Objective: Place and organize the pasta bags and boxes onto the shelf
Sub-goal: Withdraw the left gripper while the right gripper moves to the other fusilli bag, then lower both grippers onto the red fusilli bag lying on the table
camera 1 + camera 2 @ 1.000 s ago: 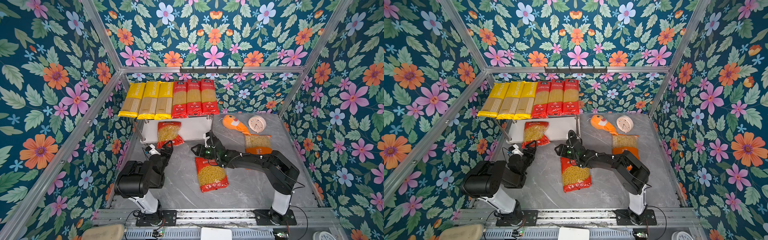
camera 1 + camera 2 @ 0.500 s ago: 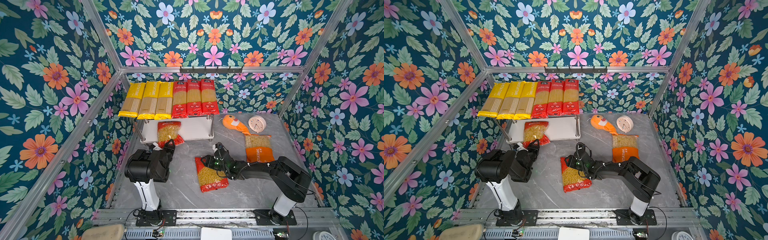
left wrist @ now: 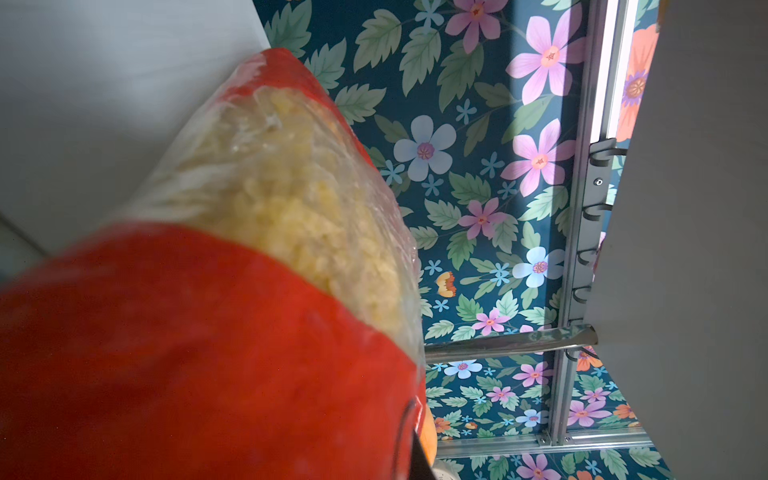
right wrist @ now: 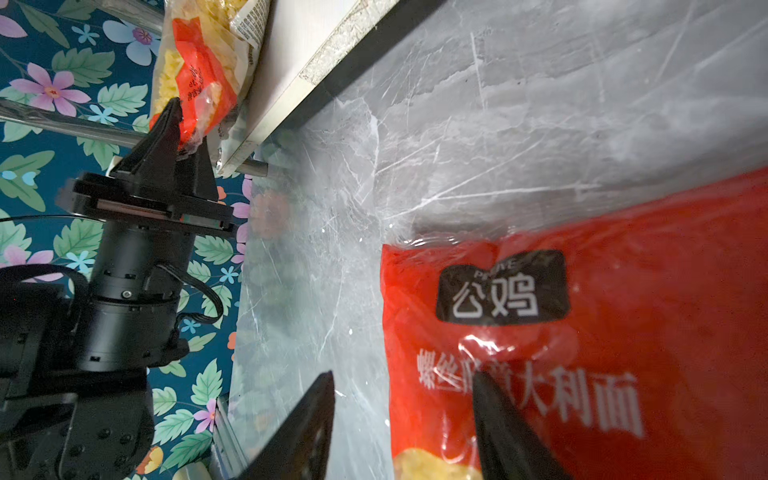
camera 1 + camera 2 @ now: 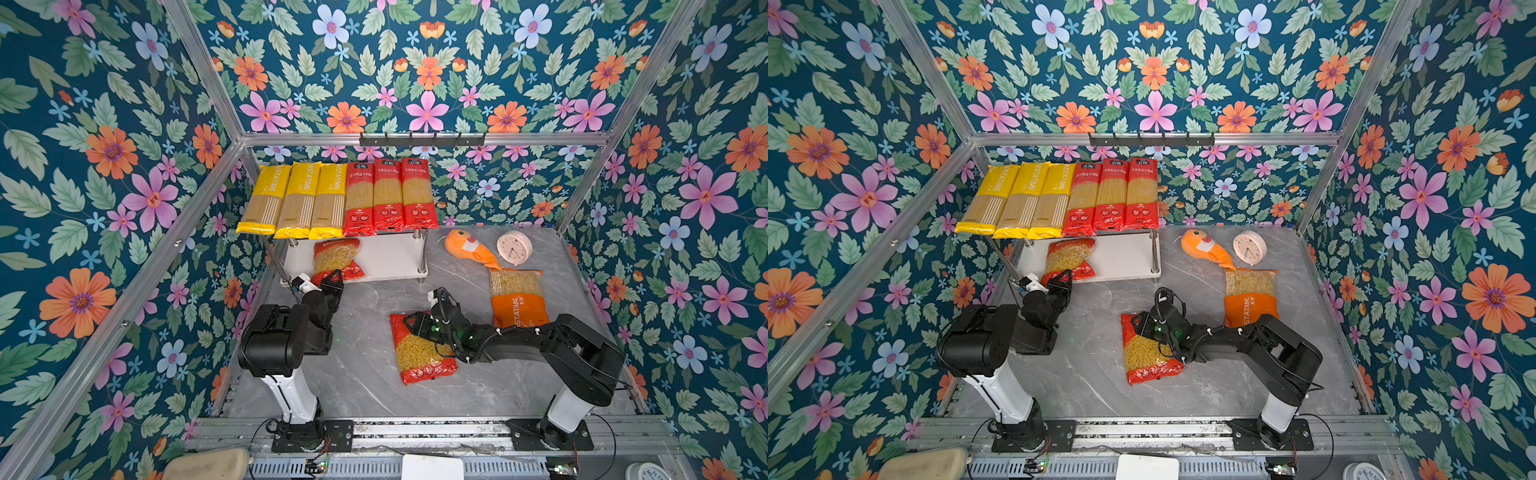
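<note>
- Spaghetti packs are covering the top board of the small two-tier shelf (image 5: 390, 259) of white boards and chrome posts. Three long yellow plastic packs (image 5: 297, 199) and three long red plastic packs (image 5: 388, 195) are lying side by side. Their long axes are running back to front, brand-name ends toward the back wall.
- On the lower board, a wide red plastic bag of short pasta (image 5: 334, 257) (image 5: 1067, 257) is lying with its long axis back to front and slightly slanted. Its red end is poking over the front edge.
- The left gripper (image 5: 334, 276) (image 4: 187, 124) is pinching that red end, jaws closed on the film.
- A second wide red plastic bag of short pasta (image 5: 419, 353) (image 4: 623, 311) is lying flat on the grey marbled table (image 5: 365, 374), well in front of the shelf. Its long axis is running roughly back to front, logo end pointing toward the shelf.
- The right gripper (image 5: 409, 322) (image 4: 405, 376) is sitting at that logo end, jaws parted and gripping nothing. One fingertip is over the red film, the other over bare table.
- An orange-and-clear plastic PASTATIME bag (image 5: 517, 297) is lying to the right, clear end toward the back, touching the tail of an orange plush fish (image 5: 469, 249).
</note>
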